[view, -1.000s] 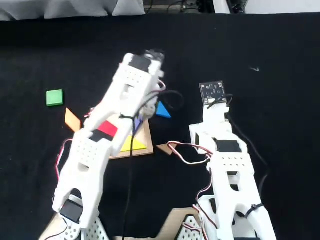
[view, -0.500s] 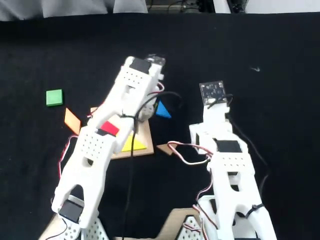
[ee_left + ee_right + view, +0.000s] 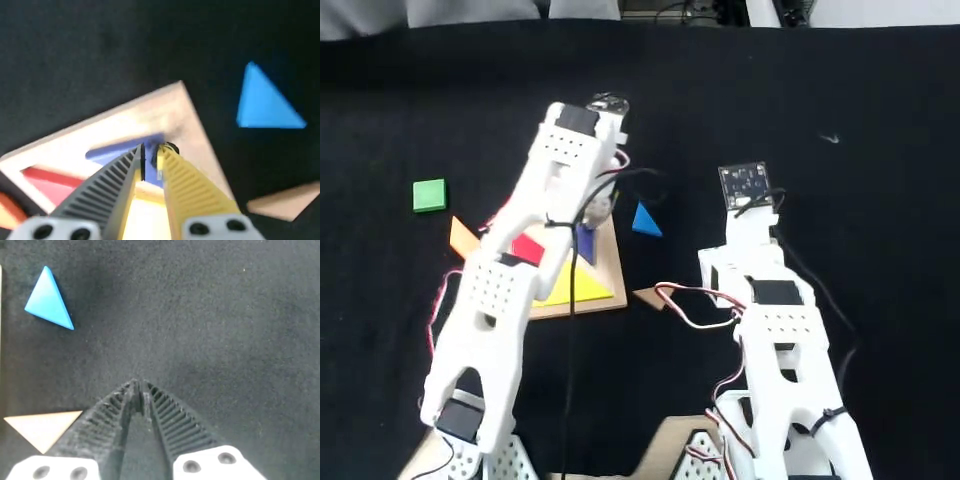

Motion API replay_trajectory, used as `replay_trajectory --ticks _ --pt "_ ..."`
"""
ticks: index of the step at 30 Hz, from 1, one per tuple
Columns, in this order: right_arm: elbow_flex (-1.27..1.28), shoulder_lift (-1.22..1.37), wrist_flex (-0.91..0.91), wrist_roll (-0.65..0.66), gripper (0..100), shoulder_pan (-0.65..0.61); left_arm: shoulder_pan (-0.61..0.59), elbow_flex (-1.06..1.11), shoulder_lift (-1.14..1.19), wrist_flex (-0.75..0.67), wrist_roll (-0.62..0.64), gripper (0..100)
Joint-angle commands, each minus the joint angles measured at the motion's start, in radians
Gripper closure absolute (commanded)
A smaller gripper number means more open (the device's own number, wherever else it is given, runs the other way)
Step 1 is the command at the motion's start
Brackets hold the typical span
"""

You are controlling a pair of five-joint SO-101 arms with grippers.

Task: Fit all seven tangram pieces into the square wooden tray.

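Black felt-like cloth covers the worktop (image 3: pixel 880 200), and on it lies the tray (image 3: pixel 608 268), a flat square of pale smooth wood with a low rim. Three pieces are already inside, as far as I can see: a red piece (image 3: pixel 527 247), a yellow triangle (image 3: pixel 585 287) and a dark blue piece (image 3: pixel 117 149). Four are still outside: a green square (image 3: pixel 430 195) well apart, an orange parallelogram (image 3: pixel 463 240) just beside the tray, a light blue triangle (image 3: pixel 645 220) and a pale wooden triangle (image 3: pixel 648 297) near its other side. I judge the task a little under half done. All pieces look thin, flat, painted and sharp-cornered. The left jaws, pressed almost together, have their tips on the dark blue piece; whether they pinch it I cannot tell. The right jaws are pressed together, empty, over bare cloth.
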Motion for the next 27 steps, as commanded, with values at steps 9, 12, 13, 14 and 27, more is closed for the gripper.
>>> replay_trajectory --ticks 9,12,13,14,27 --pt "-0.041 -0.036 -0.015 0.011 98.7 -0.018 -0.088 0.564 -0.365 -0.115 -0.086 93" --pt "-0.039 -0.033 -0.015 0.011 98.7 -0.041 -0.077 0.576 -0.328 -0.176 -0.078 93" --pt "-0.038 -0.033 -0.015 0.011 98.7 -0.044 -0.070 0.559 -0.315 -0.184 -0.078 93" --pt "-0.036 -0.033 -0.015 0.011 98.7 -0.046 -0.065 0.538 -0.302 -0.183 -0.077 93" --pt "-0.033 -0.036 -0.015 0.011 98.7 -0.048 0.004 0.421 -0.233 -0.192 -0.031 93"
